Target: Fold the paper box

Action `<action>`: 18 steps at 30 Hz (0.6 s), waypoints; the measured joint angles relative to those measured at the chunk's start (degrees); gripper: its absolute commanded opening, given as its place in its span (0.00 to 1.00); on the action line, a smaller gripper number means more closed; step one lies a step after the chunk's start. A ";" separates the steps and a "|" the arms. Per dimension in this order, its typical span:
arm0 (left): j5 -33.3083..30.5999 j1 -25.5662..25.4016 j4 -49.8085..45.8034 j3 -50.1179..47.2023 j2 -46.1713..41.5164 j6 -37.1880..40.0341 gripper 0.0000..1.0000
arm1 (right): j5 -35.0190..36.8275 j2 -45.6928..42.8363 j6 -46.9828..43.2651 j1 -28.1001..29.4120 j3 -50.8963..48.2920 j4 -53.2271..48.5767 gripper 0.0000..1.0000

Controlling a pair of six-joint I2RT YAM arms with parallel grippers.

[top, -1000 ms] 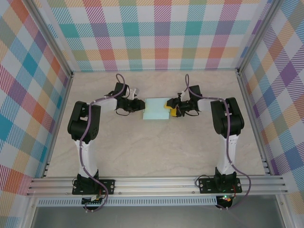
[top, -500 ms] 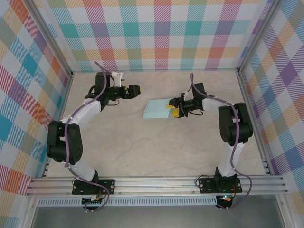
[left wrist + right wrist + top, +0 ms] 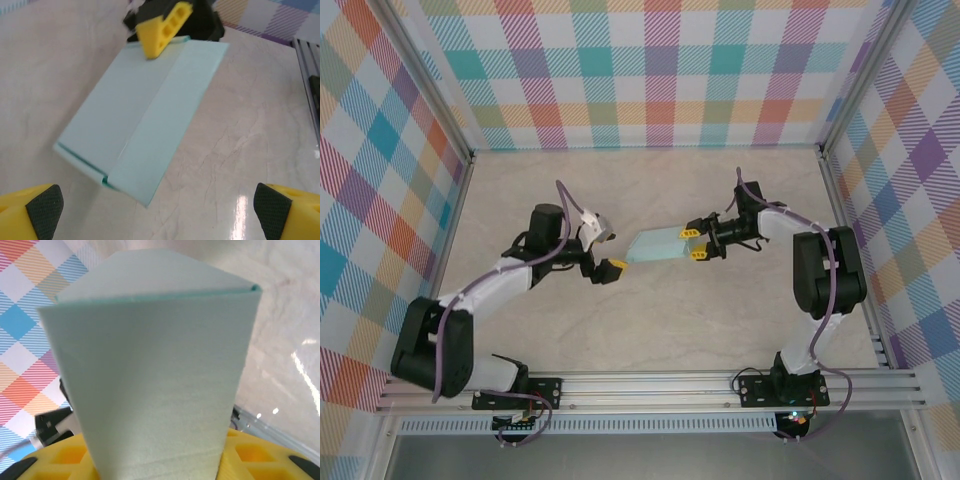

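Observation:
The paper box (image 3: 655,245) is a pale mint, rectangular box, lifted at a tilt over the middle of the table. My right gripper (image 3: 695,242) is shut on its right end, one yellow finger on each side. In the right wrist view the paper box (image 3: 155,385) rises from between the yellow fingers (image 3: 260,455). My left gripper (image 3: 609,248) stands wide open just left of the box's free end, apart from it. The left wrist view looks along the paper box (image 3: 140,115), with a crease down its length, to the right gripper's yellow finger (image 3: 162,27); my left gripper (image 3: 160,215) holds nothing.
The beige marble table (image 3: 650,320) is closed in by plaid walls (image 3: 650,70) at the back and on both sides. An aluminium rail (image 3: 650,385) with both arm bases runs along the near edge.
The left arm has let go of the box, opened wide, swung to the back left and come back close to the box's left end. The right gripper has raised and turned the box.

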 measured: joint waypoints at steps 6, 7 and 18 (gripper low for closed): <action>-11.17 -8.28 3.80 -2.80 -3.98 14.36 1.00 | -3.87 -1.33 0.59 -1.14 -0.61 -5.60 0.41; -13.14 -9.49 4.79 -3.85 -3.87 15.87 1.00 | -4.39 -1.64 0.59 -1.62 -1.05 -6.38 0.41; -23.21 -14.03 16.48 -5.22 5.01 18.60 0.93 | -6.71 -2.60 -3.98 -6.38 -1.79 -15.45 0.38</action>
